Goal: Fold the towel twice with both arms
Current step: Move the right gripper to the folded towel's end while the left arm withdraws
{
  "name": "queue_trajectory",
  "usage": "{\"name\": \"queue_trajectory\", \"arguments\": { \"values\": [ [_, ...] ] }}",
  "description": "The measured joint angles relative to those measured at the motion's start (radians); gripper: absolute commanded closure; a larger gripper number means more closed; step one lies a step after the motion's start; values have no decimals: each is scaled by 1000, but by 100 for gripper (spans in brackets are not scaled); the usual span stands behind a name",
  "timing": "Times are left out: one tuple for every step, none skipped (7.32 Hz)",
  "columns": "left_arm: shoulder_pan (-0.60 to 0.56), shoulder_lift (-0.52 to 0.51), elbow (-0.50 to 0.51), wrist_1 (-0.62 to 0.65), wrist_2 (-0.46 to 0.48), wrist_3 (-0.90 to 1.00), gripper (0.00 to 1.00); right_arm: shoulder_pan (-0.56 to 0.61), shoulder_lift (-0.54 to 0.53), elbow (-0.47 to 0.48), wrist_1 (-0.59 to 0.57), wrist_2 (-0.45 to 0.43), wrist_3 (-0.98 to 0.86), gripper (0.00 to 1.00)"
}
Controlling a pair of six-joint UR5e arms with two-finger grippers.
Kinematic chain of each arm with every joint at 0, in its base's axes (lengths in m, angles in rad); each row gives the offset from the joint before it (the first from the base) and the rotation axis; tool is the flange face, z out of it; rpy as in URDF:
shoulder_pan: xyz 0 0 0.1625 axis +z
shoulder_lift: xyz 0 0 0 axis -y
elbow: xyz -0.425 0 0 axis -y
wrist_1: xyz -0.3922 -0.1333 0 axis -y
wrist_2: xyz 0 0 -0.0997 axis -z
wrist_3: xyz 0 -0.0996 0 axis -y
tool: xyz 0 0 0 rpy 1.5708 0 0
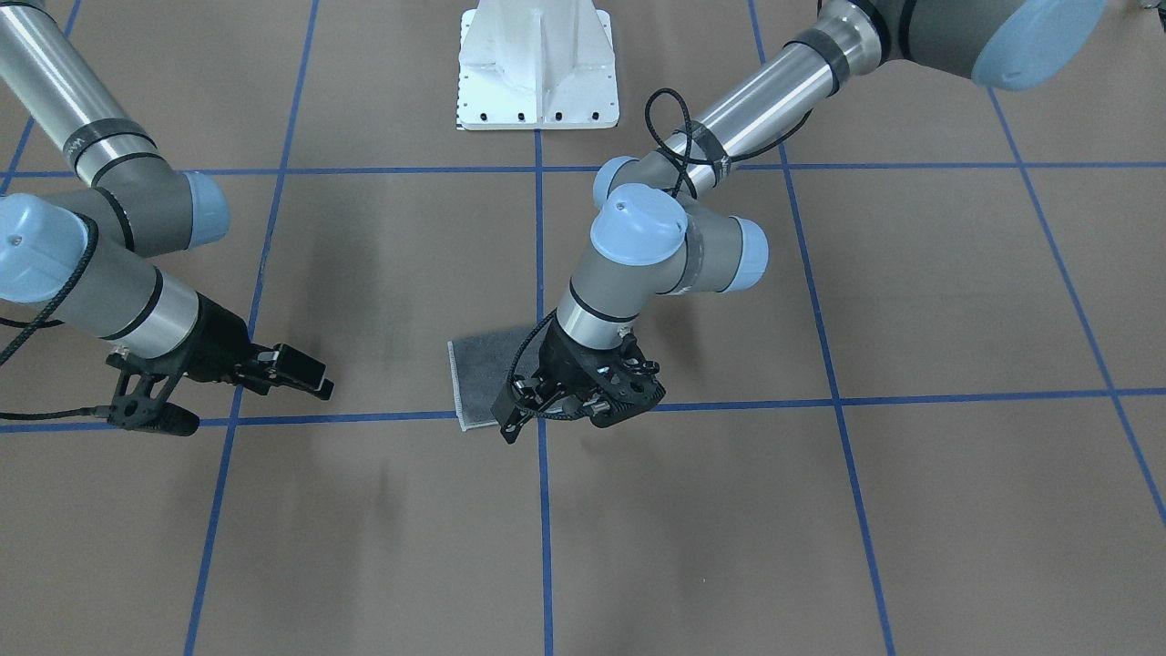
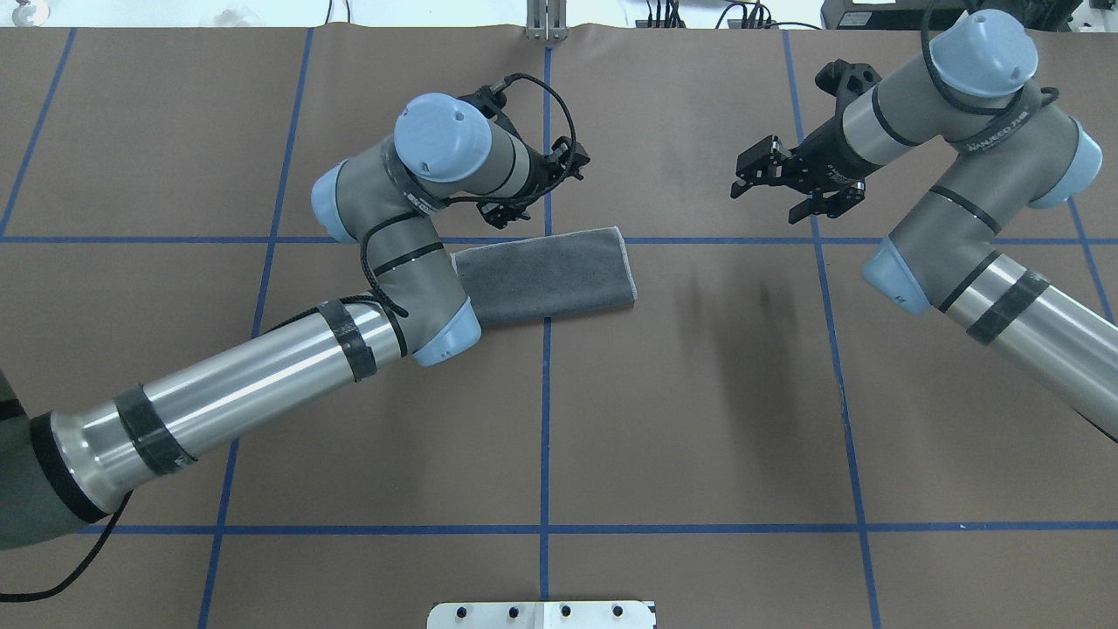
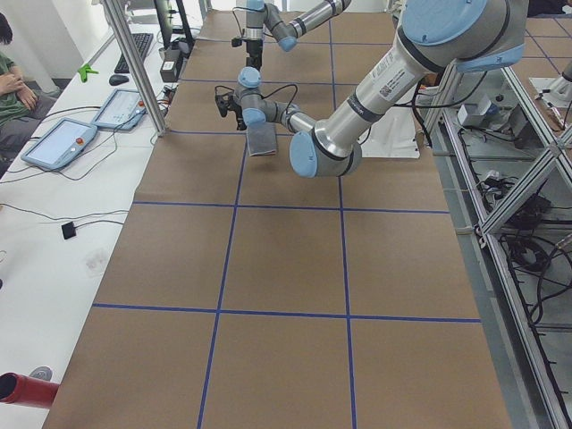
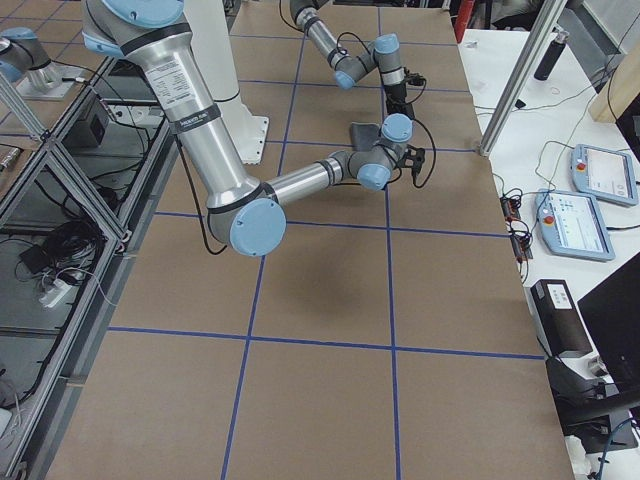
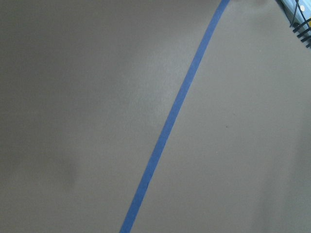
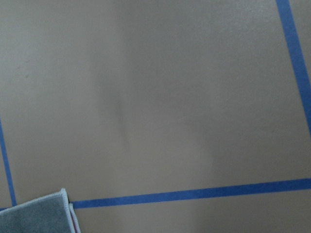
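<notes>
One fold looks done to me. The small grey terry towel with its light stitched edging (image 2: 546, 275) lies flat as a narrow oblong, grey face up. It straddles the middle blue tape line (image 2: 545, 419) on the brown paper-covered bench (image 2: 699, 419). In my right wrist view its corner shows two edges stacked (a hint of pink between them), so I judge it doubled once. The second fold, end to end, is not yet done.

My left arm reaches in low, its wrist bent over the towel's left end. The left jaws (image 1: 578, 401) sit just past its far long edge, tipped down at the bench. They are wide apart, and no cloth hangs from them. My right jaws (image 2: 769, 196) are parted and hold nothing. They hang above the bench well apart from the towel, pointing in toward it.
</notes>
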State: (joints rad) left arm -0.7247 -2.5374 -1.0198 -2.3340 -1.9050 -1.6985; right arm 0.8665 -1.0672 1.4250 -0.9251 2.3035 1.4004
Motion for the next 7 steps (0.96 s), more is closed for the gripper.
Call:
{"name": "queue_trajectory", "arguments": {
  "values": [
    [-27,6,-2,1,-42,24,1,-44,28,4,-3,-25,51,2],
    [-50,18,-4,1,-80,40,1,-91,51,2,-10,-69,78,2],
    [-65,28,-5,1,-101,53,1,-124,62,-5,-14,-108,88,2],
    [-77,39,-7,0,-120,67,1,-144,79,-26,-16,-138,90,2],
    [-89,51,-9,-1,-142,80,1,-159,103,-58,-17,-162,89,3],
    [-97,57,-10,-1,-156,88,1,-170,115,-75,-18,-175,86,8],
    [-100,61,-11,-1,-161,92,1,-179,119,-83,-19,-181,84,11]
  ]
}}
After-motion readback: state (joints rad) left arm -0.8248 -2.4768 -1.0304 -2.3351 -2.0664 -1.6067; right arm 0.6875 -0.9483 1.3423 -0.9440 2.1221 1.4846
